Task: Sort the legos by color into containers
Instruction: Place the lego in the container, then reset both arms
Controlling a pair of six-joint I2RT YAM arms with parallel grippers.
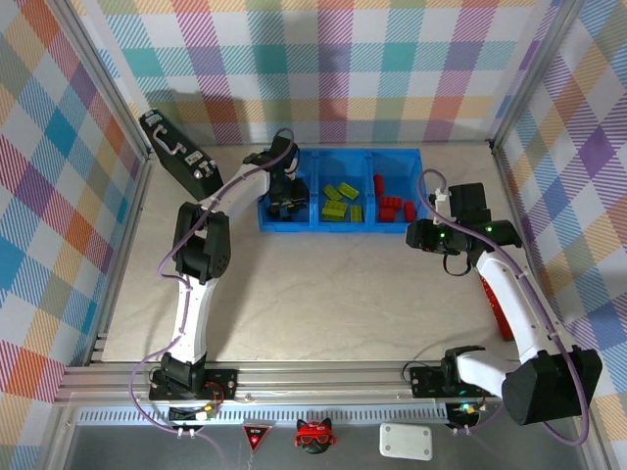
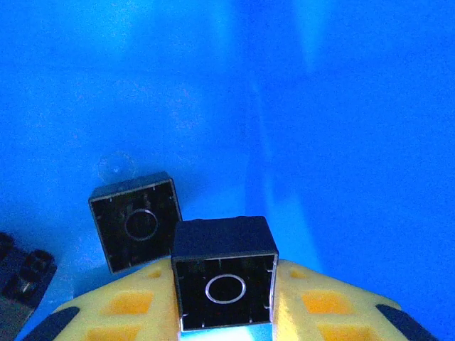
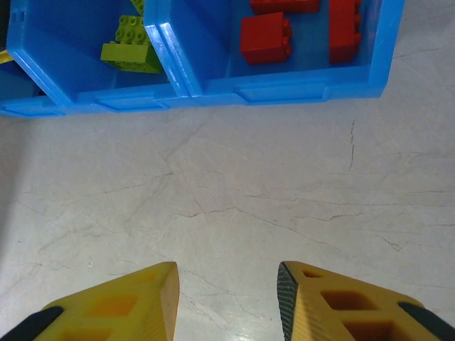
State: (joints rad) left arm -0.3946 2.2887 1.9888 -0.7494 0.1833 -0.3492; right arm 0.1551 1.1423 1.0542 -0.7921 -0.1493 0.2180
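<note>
Fingers [image 2: 320, 305] of the left claw [image 2: 226, 312] are pressed against both sides of a black cube [image 2: 225, 245], so the claw is set narrow and closed on that cube. The cube's hollow underside is turned toward the wrist camera. The cube is held low inside the left compartment of the blue tray [image 1: 338, 227]; whether it touches the compartment floor cannot be told. A second black cube [image 2: 136, 222] is seen on that floor just beside the held one, its underside also shown. A studded black brick [image 2: 21, 280] is cut off by the left edge of the view. From above, the left arm is seen reaching down into the tray's left compartment, where the dark bricks are too small to be told apart.

The right claw [image 3: 227, 298] is held partly open with nothing between its fingers, over the bare bench [image 3: 234, 199] just in front of the tray's right end. In its wrist view the tray's front wall is shown, with lime green legos [image 3: 131, 46] in the middle compartment and red legos [image 3: 265, 35] in the right one. In the overhead view a black case [image 1: 176, 152] is seen beyond the tray's left end, and a long red bar [image 1: 503, 313] is seen on the bench, well to the near right of the tray.
</note>
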